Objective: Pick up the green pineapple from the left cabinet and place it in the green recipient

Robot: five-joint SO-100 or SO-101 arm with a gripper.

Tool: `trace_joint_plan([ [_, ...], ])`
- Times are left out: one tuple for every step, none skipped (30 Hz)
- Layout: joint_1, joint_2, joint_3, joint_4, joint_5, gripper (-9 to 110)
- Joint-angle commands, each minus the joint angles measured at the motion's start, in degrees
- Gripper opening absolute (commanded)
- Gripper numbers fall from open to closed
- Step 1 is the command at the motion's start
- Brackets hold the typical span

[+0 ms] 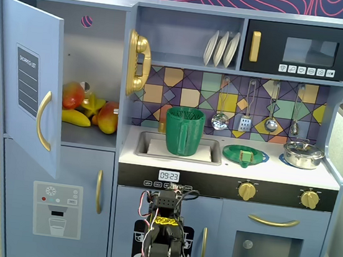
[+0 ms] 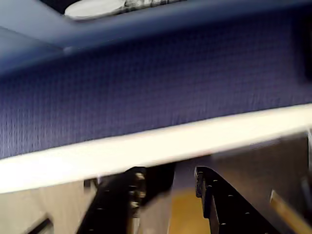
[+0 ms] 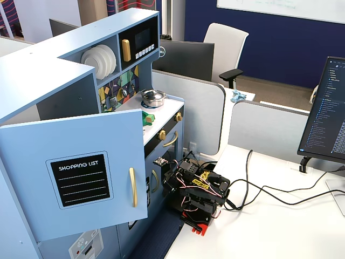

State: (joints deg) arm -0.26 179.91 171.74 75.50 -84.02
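Observation:
The left cabinet (image 1: pixel 99 51) stands with its light-blue door (image 1: pixel 28 73) swung open; in another fixed view the door (image 3: pixel 75 172) shows its shopping-list label. On its shelf lie red-orange mangoes (image 1: pixel 72 94), a banana (image 1: pixel 76 117) and a yellow star fruit (image 1: pixel 93 103). The green pineapple is hidden from every view. The green recipient (image 1: pixel 184 130), a ribbed pitcher, stands in the sink. My arm (image 1: pixel 164 240) is folded low in front of the kitchen, far below the cabinet shelf. In the wrist view my gripper (image 2: pixel 168 178) is open with nothing between its black fingers (image 2: pixel 212 195).
A flat green dish (image 1: pixel 245 154) and a steel pot (image 1: pixel 303 154) sit on the counter right of the sink. The black microwave (image 1: pixel 300 51) is at the upper right. Cables (image 3: pixel 259 189) trail from the arm (image 3: pixel 197 189) across the white desk. The wrist view is blurred, facing a blue mat.

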Motion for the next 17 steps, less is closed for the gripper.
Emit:
trace_joint_plan([
  [1.7, 1.5, 0.0, 11.2, -2.3, 0],
  [2.0, 2.2, 0.0, 12.2, -2.5, 0],
  [2.3, 2.2, 0.0, 12.2, -2.5, 0],
  [2.8, 2.2, 0.0, 12.3, -2.5, 0],
  [3.1, 2.2, 0.0, 12.3, -2.8, 0],
  [3.1, 2.2, -0.1, 12.3, -3.3, 2],
  [3.2, 2.2, -0.1, 12.3, -3.3, 3],
  [3.3, 2.2, -0.1, 12.3, -2.6, 4],
  [3.3, 2.2, -0.1, 12.3, -2.2, 4],
  [3.3, 2.2, -0.1, 12.3, -2.1, 4],
  [3.3, 2.2, -0.1, 12.3, -2.6, 4],
  [3.3, 2.2, -0.1, 12.3, -2.7, 4],
  [3.3, 2.2, -0.1, 12.3, -2.7, 4],
  [3.3, 2.2, -0.1, 12.3, -2.7, 4],
  [3.6, 2.2, -0.1, 12.3, -2.7, 4],
  [3.8, 2.2, -0.1, 12.3, -2.7, 4],
  [4.0, 2.2, -0.1, 12.3, -2.7, 4],
])
